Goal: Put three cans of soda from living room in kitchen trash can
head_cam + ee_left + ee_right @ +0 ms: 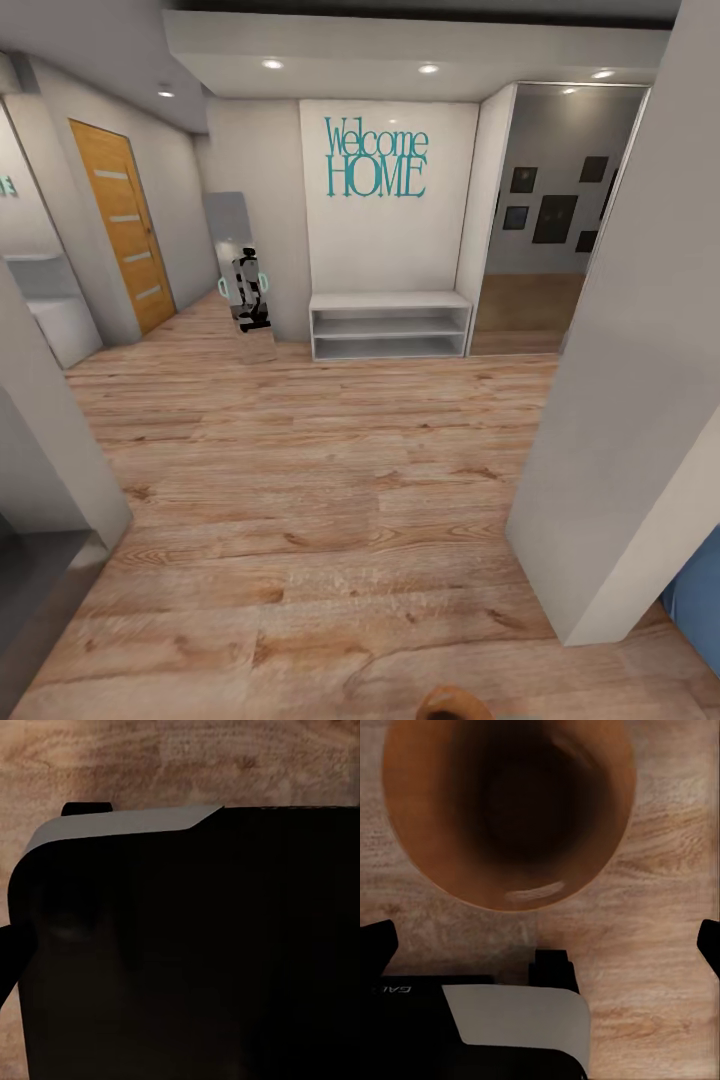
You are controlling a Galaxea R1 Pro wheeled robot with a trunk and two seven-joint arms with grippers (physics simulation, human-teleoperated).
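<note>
The robot is standing still on the wood floor (330, 500) of the white hall, facing the teal lettering (376, 157). The trash can (506, 810) sits below the right gripper (544, 945), whose fingertips stand apart, empty. Left gripper's state cannot be told. Next likely means lowering the right gripper to the trash can.

Teal lettering (376, 157) on white wall; orange-wood door (124, 222); grained light-brown floor (330, 500); brown-copper tash can (506, 810), dark inside.

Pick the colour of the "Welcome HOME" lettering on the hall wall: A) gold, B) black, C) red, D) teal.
D: in the head view the Welcome HOME lettering stands out teal against the white wall panel, above the low white shelf bench.
</note>
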